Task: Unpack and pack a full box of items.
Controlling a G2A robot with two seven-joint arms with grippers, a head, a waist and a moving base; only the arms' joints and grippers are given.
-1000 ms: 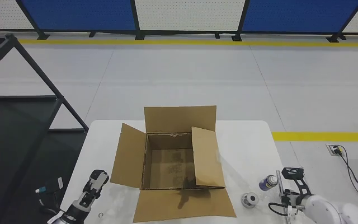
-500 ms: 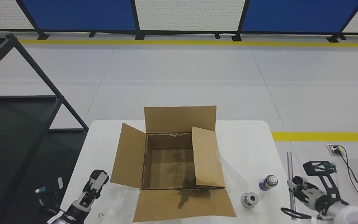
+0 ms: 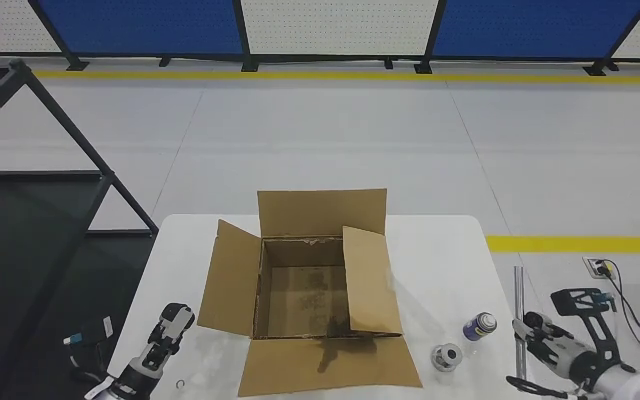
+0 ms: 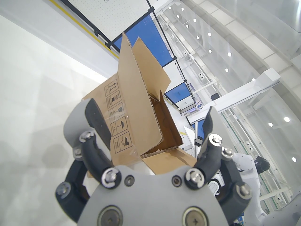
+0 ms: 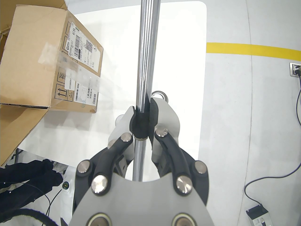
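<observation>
Lying lengthwise through the right gripper, a metal rod is clamped between its narrow-set pads, the free end pointed at the table's far edge. The box is seen open to the rod's left, so a carry that way is judged needed. The left gripper is spread wide, empty, beside the box.

A white surface with rounded corners stands on a pale grey floor. Yellow floor lines run beside it and along blue and white partition panels. A black metal frame stands at the left. A wall-type socket and a power adapter lie on the floor at the right.
</observation>
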